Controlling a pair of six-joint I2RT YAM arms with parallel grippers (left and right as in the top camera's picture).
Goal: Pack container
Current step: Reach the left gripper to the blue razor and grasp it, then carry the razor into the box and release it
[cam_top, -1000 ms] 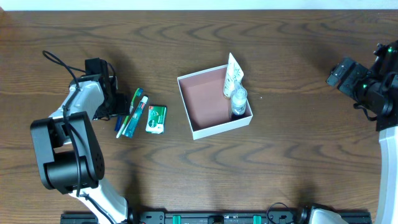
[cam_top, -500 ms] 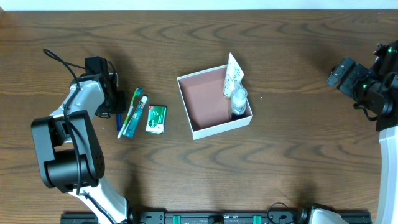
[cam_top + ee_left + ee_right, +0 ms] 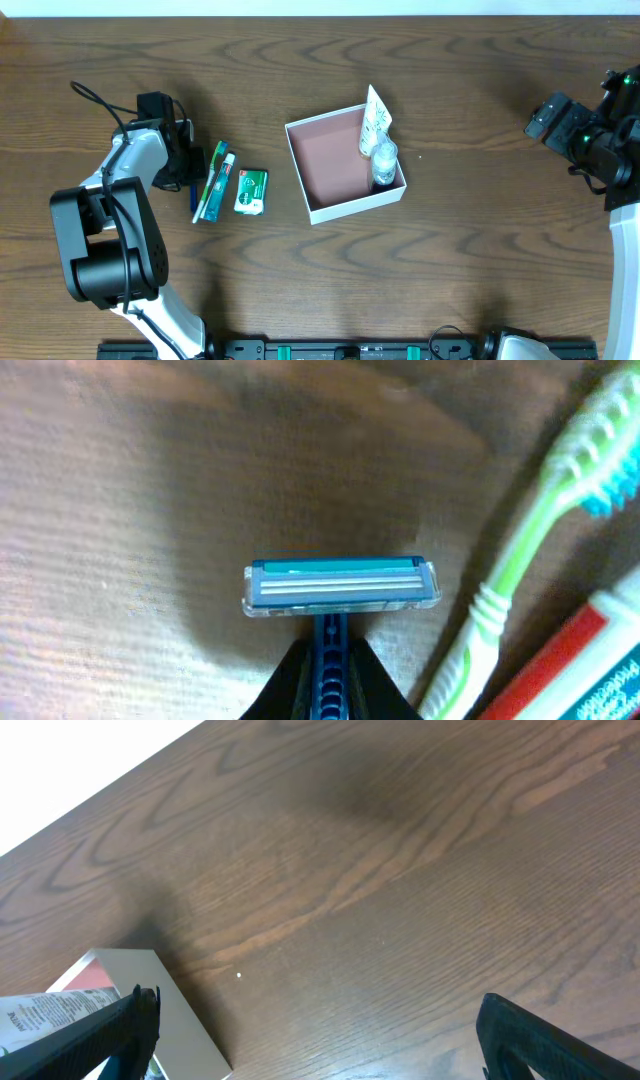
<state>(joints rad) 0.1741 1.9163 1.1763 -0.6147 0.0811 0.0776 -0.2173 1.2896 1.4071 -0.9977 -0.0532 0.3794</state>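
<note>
Beside toothbrush (image 3: 515, 560) | left hand (image 3: 326, 685) grips razor (image 3: 340, 582), handle mostly hidden | right hand (image 3: 315, 1040) wide

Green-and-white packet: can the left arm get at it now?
Probably not yet: the left claw looks shut on the razor, and the toothbrush and toothpaste lie between it and the packet.

The dark brown, wavy-grained table (image 3: 480, 250) carries a container (image 3: 330, 165) with white walls and a dull pink-brown inside, a green-and-white packet (image 3: 251, 190), a lime-green and white toothbrush (image 3: 500, 575) with blue bristles, a teal-and-white tube (image 3: 585, 660), and a razor (image 3: 340, 584) with a blue ribbed handle and a teal-striped grey head.
</note>
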